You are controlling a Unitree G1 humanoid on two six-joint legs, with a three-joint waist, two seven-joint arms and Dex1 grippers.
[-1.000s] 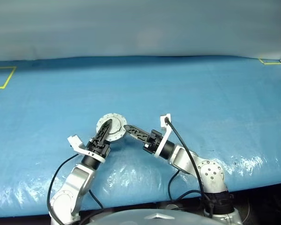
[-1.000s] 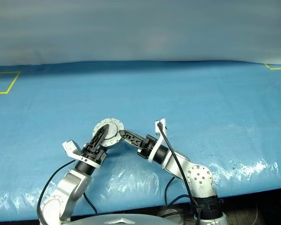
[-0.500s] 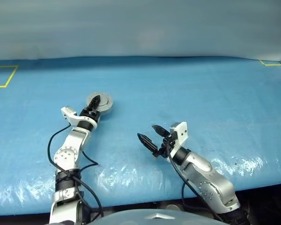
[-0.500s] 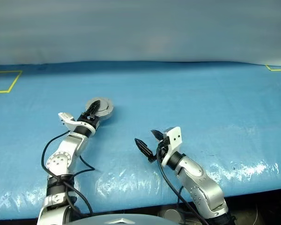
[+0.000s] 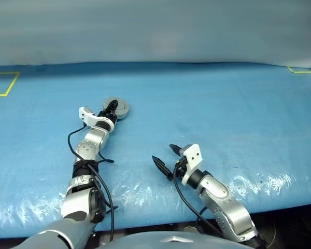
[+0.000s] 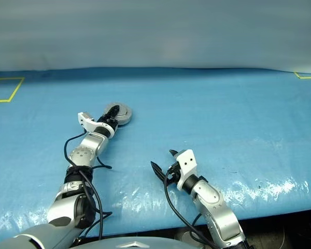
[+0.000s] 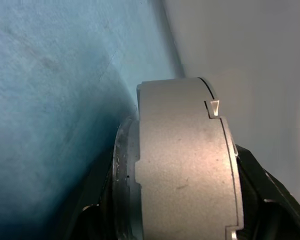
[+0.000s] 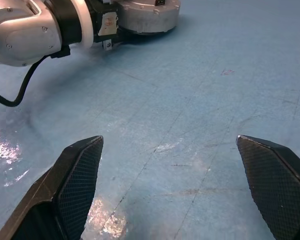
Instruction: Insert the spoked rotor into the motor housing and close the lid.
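A round grey metal unit [image 5: 122,110] lies low over the blue cloth, left of the middle. In the left wrist view it reads as two stacked grey parts, the lid [image 7: 185,165] on the motor housing [image 7: 122,185], with a seam between them. My left gripper [image 5: 113,107] reaches forward and is shut on this unit, a black finger [image 7: 270,200] on each side. My right gripper [image 5: 163,153] hangs open and empty near the table's front, well apart from the unit [image 8: 150,12]. The spoked rotor is hidden.
The blue cloth [image 5: 223,104] covers the whole table. Yellow tape corners mark the far left [image 5: 2,85] and the far right [image 5: 299,69]. The table's front edge [image 5: 280,199] runs just below my right arm.
My left arm has stretched forward and to the left, carrying the grey unit away from me. My right gripper has drawn back from the unit, rolled over and opened wide.
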